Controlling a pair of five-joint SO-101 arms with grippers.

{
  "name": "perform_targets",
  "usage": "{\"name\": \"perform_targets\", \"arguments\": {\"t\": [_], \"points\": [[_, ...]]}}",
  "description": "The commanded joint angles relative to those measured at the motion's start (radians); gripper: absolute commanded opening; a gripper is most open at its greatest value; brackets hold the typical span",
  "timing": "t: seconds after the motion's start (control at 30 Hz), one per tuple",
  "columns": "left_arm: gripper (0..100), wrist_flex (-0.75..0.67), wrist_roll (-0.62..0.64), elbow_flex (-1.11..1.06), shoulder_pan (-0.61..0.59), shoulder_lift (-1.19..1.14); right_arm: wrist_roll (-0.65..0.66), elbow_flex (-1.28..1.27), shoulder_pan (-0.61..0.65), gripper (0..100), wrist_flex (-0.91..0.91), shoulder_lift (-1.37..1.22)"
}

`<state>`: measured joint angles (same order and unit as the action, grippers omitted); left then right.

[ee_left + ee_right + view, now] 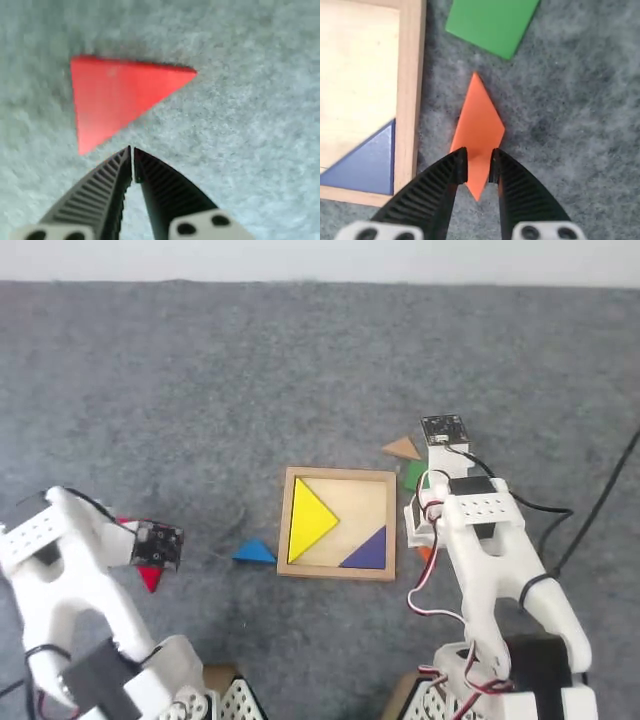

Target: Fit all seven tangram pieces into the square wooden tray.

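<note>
Where the left arm stands at the lower left of the high view, we see the left gripper (132,152) with its jaws pressed together and holding nothing. Its tips sit just short of the red triangle (110,100), which lies flat on the grey carpet (200,390). At the lower right, the right gripper (478,165) has part-open jaws over the orange parallelogram (479,125). That piece lies on the carpet just beside the right rim of the square wooden tray (337,573). At mid frame, we find the tray holding a yellow triangle (308,520) on its left side and a purple triangle (368,552) in its lower right corner. A small blue triangle (254,553) lies just left of the tray. Farther up, the green piece (492,22) rests near the tray's upper right corner, and the tan triangle (402,448) lies above it.
</note>
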<state>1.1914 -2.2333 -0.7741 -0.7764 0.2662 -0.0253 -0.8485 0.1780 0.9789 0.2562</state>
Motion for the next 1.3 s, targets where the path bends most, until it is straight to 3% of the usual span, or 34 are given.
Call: {"name": "perform_targets", "arguments": {"t": [0.0, 0.3, 0.5, 0.6, 0.77, 0.9, 1.0, 1.03, 1.1, 1.2, 1.27], "points": [[1, -0.02, 0.132, 0.013, -0.051, 0.018, -0.005, 0.006, -0.015, 9.8, -0.005, 0.054], [1, 0.15, 0.044, 0.013, -0.127, 0.12, -0.005, 0.006, -0.015, 9.8, -0.004, 0.054], [1, 0.172, -0.384, -0.051, -0.175, 0.13, -0.005, 0.006, -0.018, 9.8, -0.004, 0.054], [1, 0.17, -0.52, -0.09, -0.226, 0.132, -0.003, 0.006, -0.021, 9.8, -0.004, 0.054], [1, 0.169, -0.477, -0.11, -0.308, 0.132, -0.003, 0.006, -0.021, 9.8, -0.004, 0.054], [1, 0.213, -0.29, -0.022, -0.328, 0.163, -0.003, 0.006, -0.021, 9.8, -0.004, 0.054], [1, 0.359, -0.222, -0.013, -0.273, 0.178, -0.003, 0.008, -0.022, 9.8, -0.004, 0.054], [1, 0.44, -0.103, -0.012, -0.239, 0.18, -0.003, 0.008, -0.022, 9.8, -0.005, 0.054], [1, 0.566, 0.281, 0.008, -0.157, 0.173, -0.003, 0.008, -0.022, 9.8, -0.005, 0.054], [1, 0.505, 0.933, -0.004, -0.103, 0.17, -0.003, 0.008, -0.022, 9.8, -0.008, 0.054], [2, 0.404, 1.215, 0.008, -0.069, 0.178, -0.003, 0.008, -0.022, 9.8, -0.012, 0.054]]}}
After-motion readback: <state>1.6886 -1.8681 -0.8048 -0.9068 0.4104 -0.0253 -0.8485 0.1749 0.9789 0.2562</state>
